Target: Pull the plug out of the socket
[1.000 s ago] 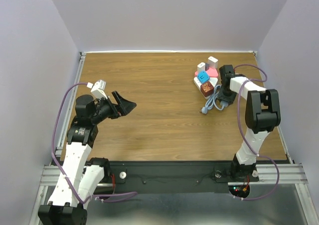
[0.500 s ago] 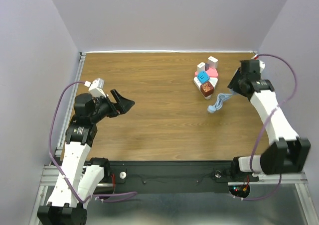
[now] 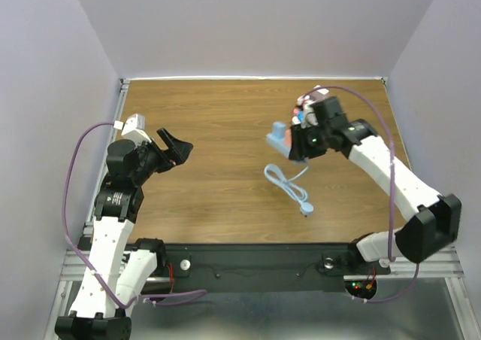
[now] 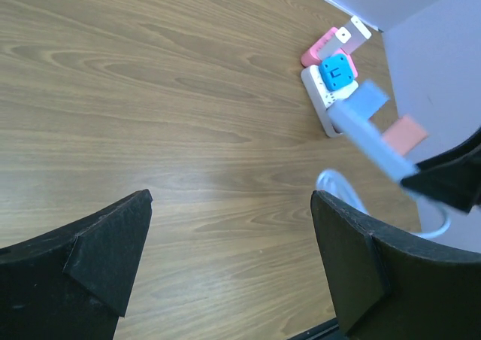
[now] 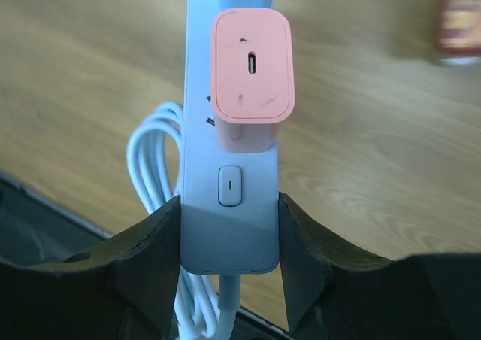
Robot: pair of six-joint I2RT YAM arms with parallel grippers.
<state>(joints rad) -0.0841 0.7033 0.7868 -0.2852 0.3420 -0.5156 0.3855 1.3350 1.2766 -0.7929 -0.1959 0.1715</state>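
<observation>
Above the table (image 3: 218,129) our right gripper (image 5: 229,214) clamps the power strip (image 5: 197,69), peach plug (image 5: 252,69) seated. Our left gripper (image 4: 229,204) gapes wide.

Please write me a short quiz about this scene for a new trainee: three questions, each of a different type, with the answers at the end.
1. True or false: the right gripper is shut on the power strip.
2. What colour is the charger plugged into that strip? A) green B) orange-pink C) black
3. Fill in the gap: the left gripper holds nothing, and its jaws stand ____.

Key: 1 true; 2 B; 3 open.
</observation>
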